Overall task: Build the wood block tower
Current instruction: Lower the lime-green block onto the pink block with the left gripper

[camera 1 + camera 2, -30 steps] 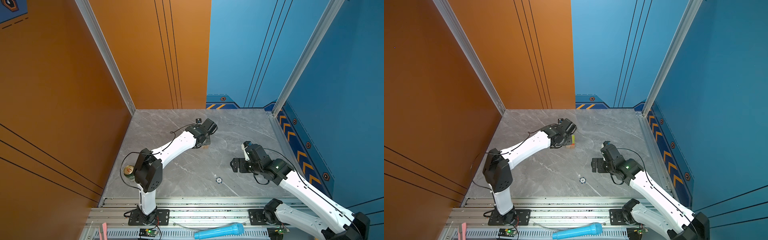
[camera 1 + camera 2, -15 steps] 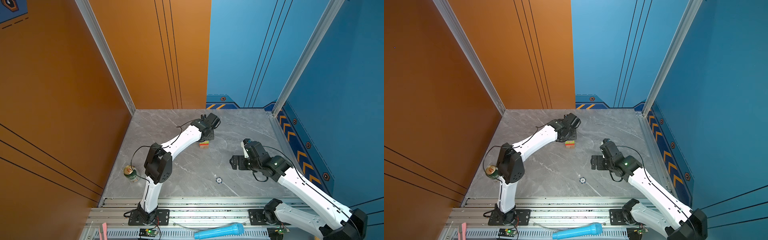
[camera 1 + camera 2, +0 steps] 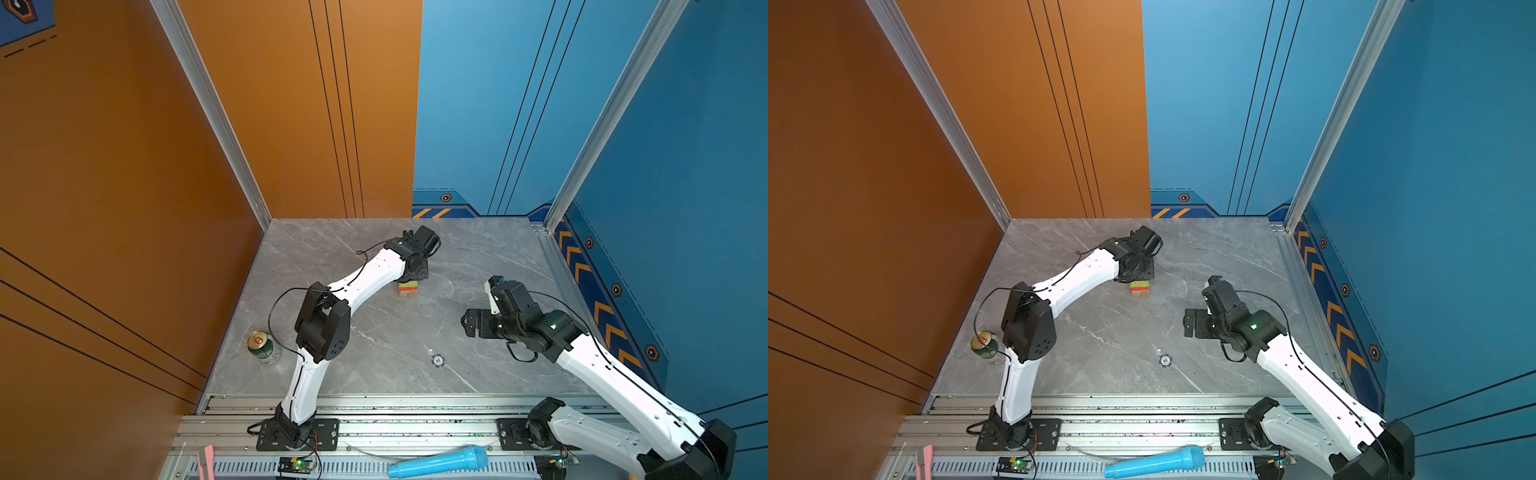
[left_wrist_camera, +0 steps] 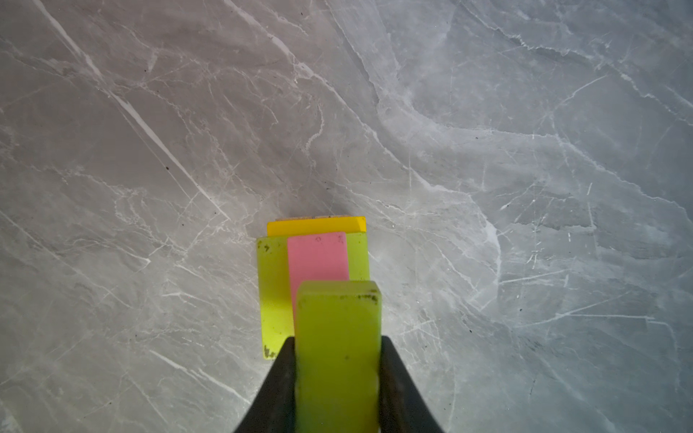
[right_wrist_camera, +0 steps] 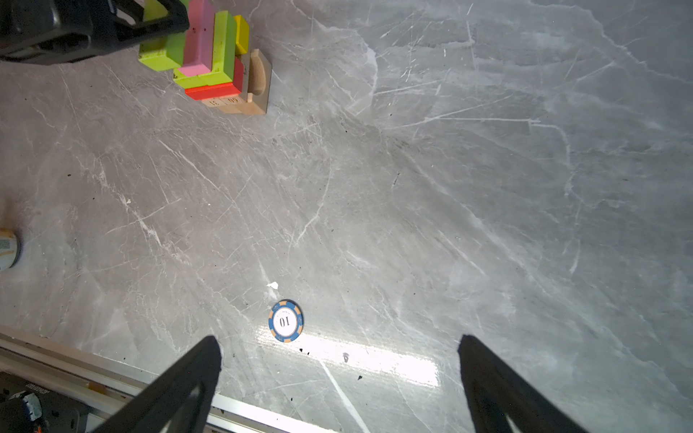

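The tower (image 3: pixel 408 289) (image 3: pixel 1139 289) stands mid-table: tan wood blocks (image 5: pixel 255 86) at the base, then red (image 5: pixel 215 91) and yellow (image 4: pixel 317 226), a lime green layer (image 4: pixel 273 285) and a pink block (image 4: pixel 318 258) on top. My left gripper (image 4: pixel 337 339) (image 3: pixel 417 272) hangs over it, shut on another lime green block (image 4: pixel 337 356) (image 5: pixel 157 56) held lengthwise just over the pink one; contact cannot be told. My right gripper (image 5: pixel 339 339) (image 3: pixel 471 326) hovers wide open and empty to the tower's right, nearer the front.
A green drink can (image 3: pixel 262 348) (image 3: pixel 984 347) stands near the left wall beside the left arm's elbow. A blue-white token (image 3: pixel 437 360) (image 5: pixel 285 321) lies on the marble just ahead of the right gripper. A light-blue cylinder (image 3: pixel 438 461) rests on the front rail.
The left arm has lowered its elbow and carried its wrist back and right over the tower, uncovering the can. The right arm has barely shifted.
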